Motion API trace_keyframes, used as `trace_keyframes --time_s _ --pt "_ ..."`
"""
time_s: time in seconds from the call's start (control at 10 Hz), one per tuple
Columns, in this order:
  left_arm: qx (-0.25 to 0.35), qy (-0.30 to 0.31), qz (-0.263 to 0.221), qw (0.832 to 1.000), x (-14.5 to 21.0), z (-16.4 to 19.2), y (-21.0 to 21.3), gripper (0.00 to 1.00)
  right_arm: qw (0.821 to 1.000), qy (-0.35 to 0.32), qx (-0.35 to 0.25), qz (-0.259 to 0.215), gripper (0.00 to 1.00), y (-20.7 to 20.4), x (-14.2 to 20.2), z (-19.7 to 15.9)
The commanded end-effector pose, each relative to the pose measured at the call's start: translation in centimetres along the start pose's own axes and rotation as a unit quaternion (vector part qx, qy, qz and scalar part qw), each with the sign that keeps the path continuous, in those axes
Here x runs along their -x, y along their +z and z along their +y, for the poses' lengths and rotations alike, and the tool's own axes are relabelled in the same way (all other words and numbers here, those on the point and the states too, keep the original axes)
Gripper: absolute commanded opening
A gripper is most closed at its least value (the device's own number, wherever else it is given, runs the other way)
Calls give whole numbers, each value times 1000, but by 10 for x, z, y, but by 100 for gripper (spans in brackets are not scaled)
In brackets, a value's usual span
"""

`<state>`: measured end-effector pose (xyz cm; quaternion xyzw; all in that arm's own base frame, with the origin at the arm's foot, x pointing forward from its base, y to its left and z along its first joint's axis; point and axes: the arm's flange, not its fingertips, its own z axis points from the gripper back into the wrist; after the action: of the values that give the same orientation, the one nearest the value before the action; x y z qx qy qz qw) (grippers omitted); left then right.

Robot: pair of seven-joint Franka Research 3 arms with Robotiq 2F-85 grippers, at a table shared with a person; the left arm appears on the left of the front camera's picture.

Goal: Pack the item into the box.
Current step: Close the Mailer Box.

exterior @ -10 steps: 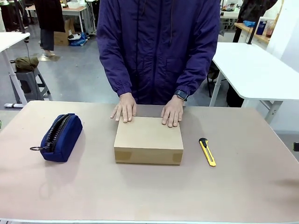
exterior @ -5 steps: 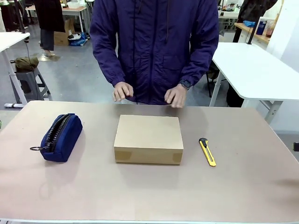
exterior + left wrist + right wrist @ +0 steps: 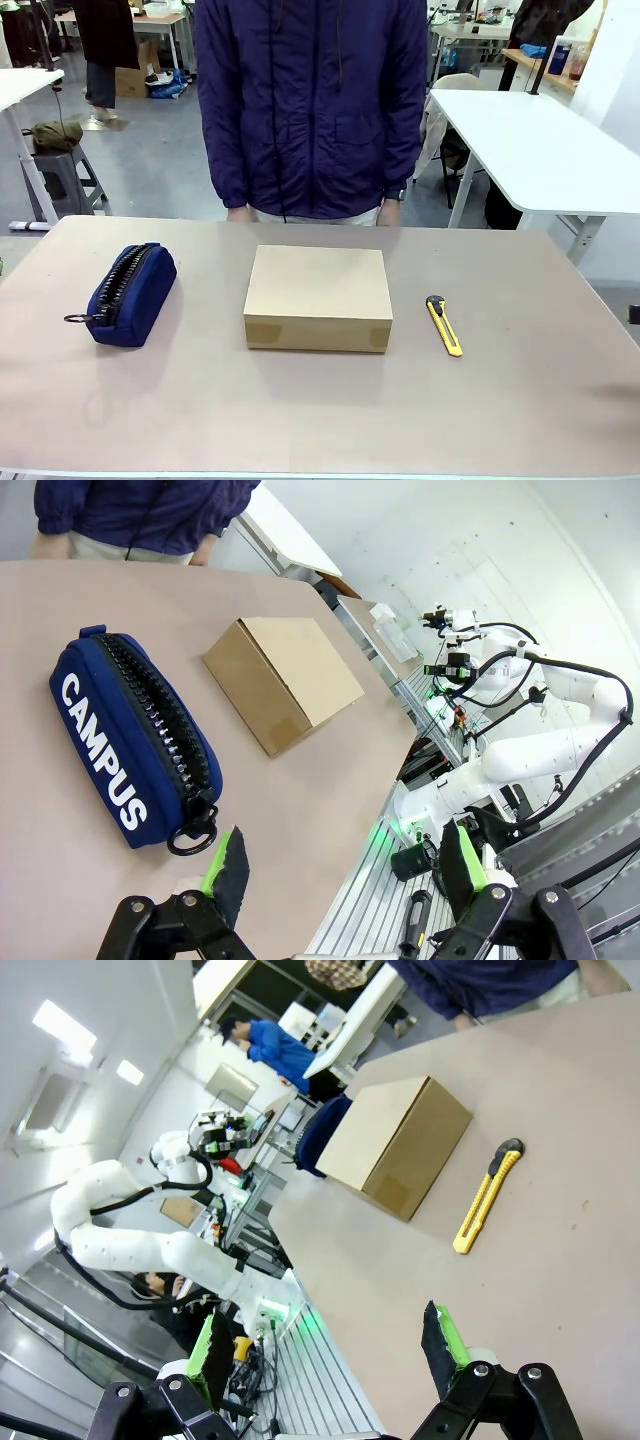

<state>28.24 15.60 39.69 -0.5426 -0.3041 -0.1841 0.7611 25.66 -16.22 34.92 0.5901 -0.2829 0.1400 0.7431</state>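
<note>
The brown cardboard box [image 3: 317, 297] sits closed in the middle of the table, also seen as the box [image 3: 282, 680] and the box [image 3: 393, 1145] in the wrist views. The item is out of view. My left gripper [image 3: 345, 870] hangs open off the table's near left, just short of the pouch's ring end, nothing between its fingers. My right gripper [image 3: 325, 1352] stands open above the table's near right side, well back from the box, holding nothing. The person [image 3: 310, 105] stands at the far edge with both hands lowered behind it.
A navy zippered pouch [image 3: 128, 292] lies left of the box, printed CAMPUS on the pouch [image 3: 130, 735]. A yellow-and-black utility knife [image 3: 443, 324] lies right of the box, shown as the knife [image 3: 486, 1195]. The front strip of the table [image 3: 320, 420] is bare.
The person's hands lifted off the box's far edge, drew back, and dropped behind the table edge as the person stood upright. The box, pouch and knife have not moved.
</note>
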Motion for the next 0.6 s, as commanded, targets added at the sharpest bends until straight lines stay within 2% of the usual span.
trace_keyframes --time_s 0.0,0.5 --pt "1 -2 5 1000 1 -4 1 100 1000 5 2 0 100 0 -2 2" --pt "1 -2 5 1000 1 -4 1 100 1000 5 2 0 100 0 -2 2"
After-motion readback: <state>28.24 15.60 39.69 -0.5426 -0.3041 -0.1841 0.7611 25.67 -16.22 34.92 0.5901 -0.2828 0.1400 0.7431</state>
